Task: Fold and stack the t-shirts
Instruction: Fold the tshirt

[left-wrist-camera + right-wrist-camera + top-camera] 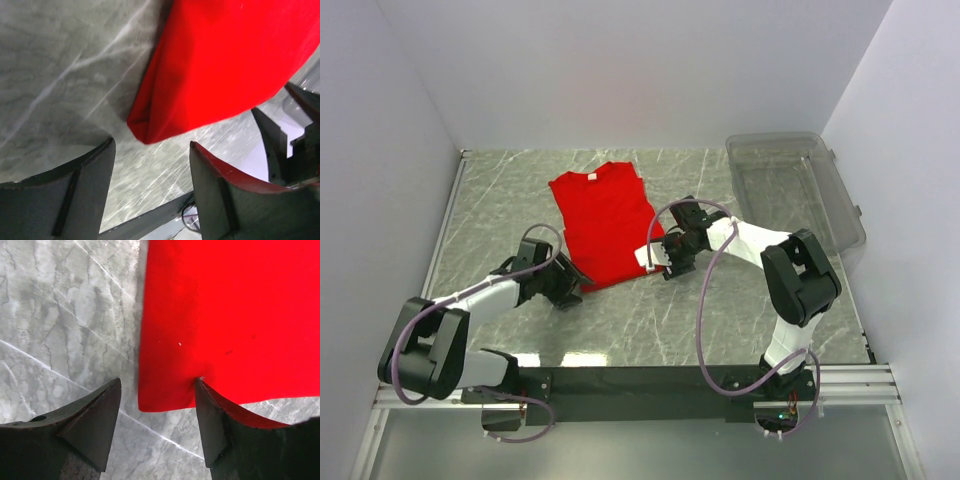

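The shirt (pixel 605 225) lies flat on the table (pixel 500 200) in the middle of the top view, collar toward the top of the frame and hem toward my bases. It is plain bright red. 1 small white label (pixel 588 177) sits at the neck, too small for any writing to be read.

My left gripper (pixel 151 150) is at the shirt's lower left corner. Its 2 fingers stand wide apart, holding nothing. In the left wrist view the corner hangs in the centre of the frame, just above the gap between them, and the cloth there looks doubled over itself. I cannot tell whether the fingers touch the table.

My right gripper (pixel 158 382) is at the lower right corner of the shirt in the top view. Its fingers are spread too, with nothing pinched. In the right wrist view the shirt's edge runs down the middle of the frame. The finger on the left is over bare marble, and the finger on the right meets the hem.

A clear bin (pixel 790 185) sits at the upper right of the top view, apart from the shirt.
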Controlling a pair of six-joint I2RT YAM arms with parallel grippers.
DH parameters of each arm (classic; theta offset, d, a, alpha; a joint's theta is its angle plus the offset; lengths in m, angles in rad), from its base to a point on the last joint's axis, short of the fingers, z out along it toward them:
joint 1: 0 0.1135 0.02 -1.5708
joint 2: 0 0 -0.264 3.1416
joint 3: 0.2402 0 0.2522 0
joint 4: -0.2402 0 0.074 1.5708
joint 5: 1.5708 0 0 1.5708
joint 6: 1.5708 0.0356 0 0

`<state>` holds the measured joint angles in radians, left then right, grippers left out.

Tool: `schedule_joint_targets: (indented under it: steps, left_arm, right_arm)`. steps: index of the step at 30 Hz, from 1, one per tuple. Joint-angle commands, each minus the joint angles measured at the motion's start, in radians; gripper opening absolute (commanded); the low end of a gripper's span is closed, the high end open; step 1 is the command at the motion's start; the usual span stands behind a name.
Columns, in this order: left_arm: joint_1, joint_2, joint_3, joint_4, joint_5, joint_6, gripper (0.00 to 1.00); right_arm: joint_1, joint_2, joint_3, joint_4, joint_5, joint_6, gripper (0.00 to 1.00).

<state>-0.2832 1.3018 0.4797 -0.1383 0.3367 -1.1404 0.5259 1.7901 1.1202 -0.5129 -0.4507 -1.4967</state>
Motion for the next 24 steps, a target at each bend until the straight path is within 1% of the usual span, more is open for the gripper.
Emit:
schedule_joint_targets:
  steps: [1,2,4,8,11,14,15,17,18,21,24]
  left_arm:
    - [-0.010,0.040,0.034,0.032,-0.070,-0.028,0.65]
    - [-0.013,0.051,0.043,0.029,-0.079,-0.028,0.65]
    - [-0.022,0.082,0.056,0.020,-0.093,-0.035,0.60]
    - [-0.045,0.112,0.076,0.000,-0.151,-0.039,0.55]
    - [-0.050,0.122,0.071,0.002,-0.176,-0.041,0.47]
    - [-0.054,0.120,0.066,0.003,-0.191,-0.032,0.35]
    - [-0.054,0.117,0.062,0.006,-0.194,-0.029,0.28]
    - [-0.054,0.106,0.060,0.012,-0.189,-0.025,0.23]
    - [-0.056,0.105,0.060,0.014,-0.188,-0.022,0.17]
    - [-0.056,0.093,0.060,0.023,-0.176,-0.013,0.09]
    - [-0.056,0.091,0.065,0.029,-0.159,-0.009,0.08]
  right_arm:
    - [0.005,0.006,0.021,0.025,0.001,0.013,0.66]
    - [0.005,0.005,0.021,0.025,0.001,0.013,0.66]
    - [0.003,0.003,0.023,0.024,-0.003,0.015,0.65]
    - [0.000,0.000,0.027,0.021,-0.006,0.021,0.64]
    - [-0.003,-0.008,0.023,0.014,-0.008,0.016,0.63]
    - [-0.017,-0.018,0.020,-0.016,-0.025,-0.017,0.63]
    - [-0.020,-0.020,0.021,-0.032,-0.031,-0.049,0.63]
    - [-0.027,-0.026,0.021,-0.062,-0.039,-0.075,0.63]
    - [-0.027,-0.028,0.021,-0.068,-0.040,-0.095,0.63]
    - [-0.026,-0.018,0.032,-0.082,-0.036,-0.109,0.63]
    - [-0.021,0.003,0.055,-0.085,-0.034,-0.102,0.63]
